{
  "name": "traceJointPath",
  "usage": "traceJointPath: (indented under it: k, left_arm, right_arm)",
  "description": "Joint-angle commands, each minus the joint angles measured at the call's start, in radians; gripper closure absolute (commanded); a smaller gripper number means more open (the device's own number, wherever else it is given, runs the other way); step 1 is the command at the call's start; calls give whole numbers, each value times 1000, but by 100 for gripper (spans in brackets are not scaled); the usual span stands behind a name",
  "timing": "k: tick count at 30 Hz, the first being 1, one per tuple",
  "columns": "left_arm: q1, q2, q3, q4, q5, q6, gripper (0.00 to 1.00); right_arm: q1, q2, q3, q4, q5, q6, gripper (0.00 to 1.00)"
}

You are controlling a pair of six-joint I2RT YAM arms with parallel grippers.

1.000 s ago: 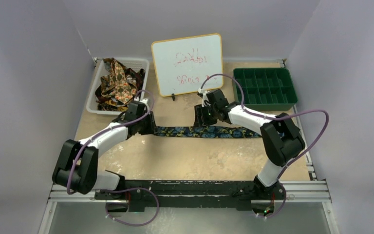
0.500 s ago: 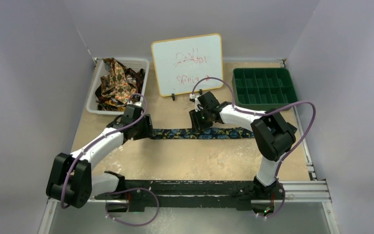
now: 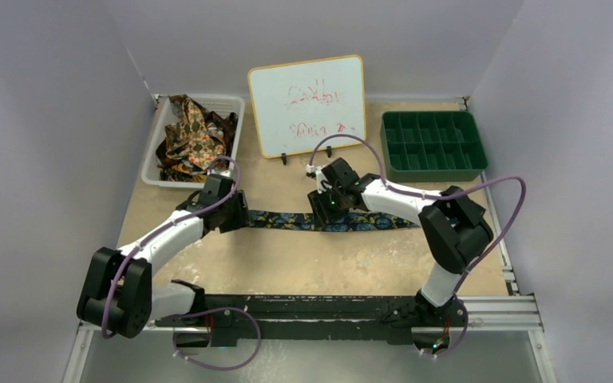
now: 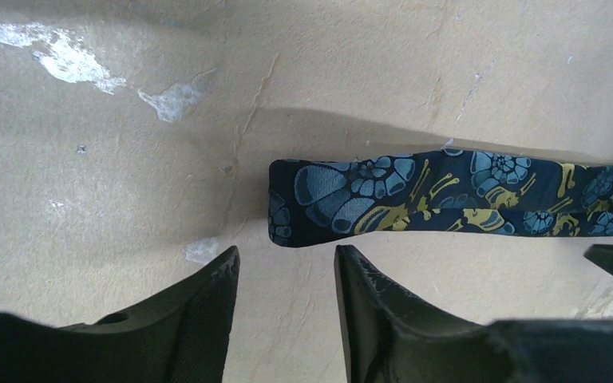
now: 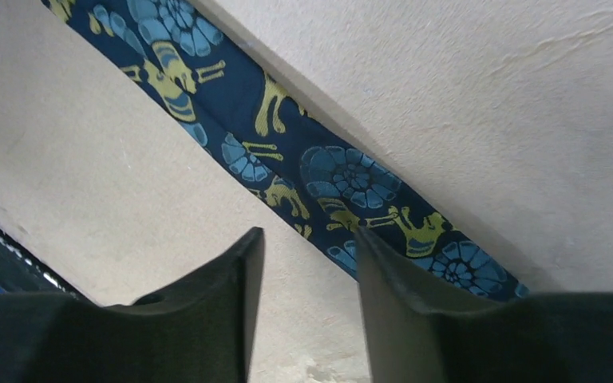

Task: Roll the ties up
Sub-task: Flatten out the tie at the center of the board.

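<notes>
Left hand (image 4: 286,252), released, hangs just off the navy tie (image 4: 447,195) at its end; right hand (image 5: 308,234), released, borders its edge.

L arm (image 3: 168,231) & R arm (image 3: 399,198) are the same build: smooth white tube links btwn chunky matte-black joint housings, black bases bolted to a black rail (image 3: 311,306) at the near edge. A thin purple cable (image 3: 342,136) runs loose along each arm, base to wrist, w/ slack loops. L gripper (image 4: 286,250) & R gripper (image 5: 308,233) have black wedge-shaped fingers (image 4: 199,319) tapering to blunt tips, w/ fine ribbed grain on the L inner faces.
</notes>
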Motion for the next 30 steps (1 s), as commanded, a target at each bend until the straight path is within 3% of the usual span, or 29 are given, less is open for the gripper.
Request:
traceJointPath:
  k: [1,3,6,11,14,16,21,24,30]
  left_arm:
    - [13,24,-1,72,21,4,59]
    - [13,34,7,74,19,10,67]
    - [15,32,11,64,-9,19,77]
    - [19,5,0,49,-16,20,82]
    - [20,-20,-6,31,-19,17,82]
    - [20,-39,-14,28,-13,11,79]
    - [20,-133,-15,14,16,-13,60]
    - [20,-192,5,-37,-27,-12,49]
    - [20,-239,48,-74,-65,0,44]
  right_arm:
    - [10,-97,8,22,101,-19,48]
    - [10,-125,12,55,135,-32,40]
    - [9,-148,0,163,205,-112,37]
    - [12,-149,-61,293,34,-378,33]
    - [12,-116,-61,318,2,-444,34]
    - [12,-80,-19,324,-1,-475,34]
    - [13,-58,-36,387,-132,-550,36]
    - [12,-32,-29,327,-154,-602,36]
    - [13,11,-43,312,-185,-625,37]
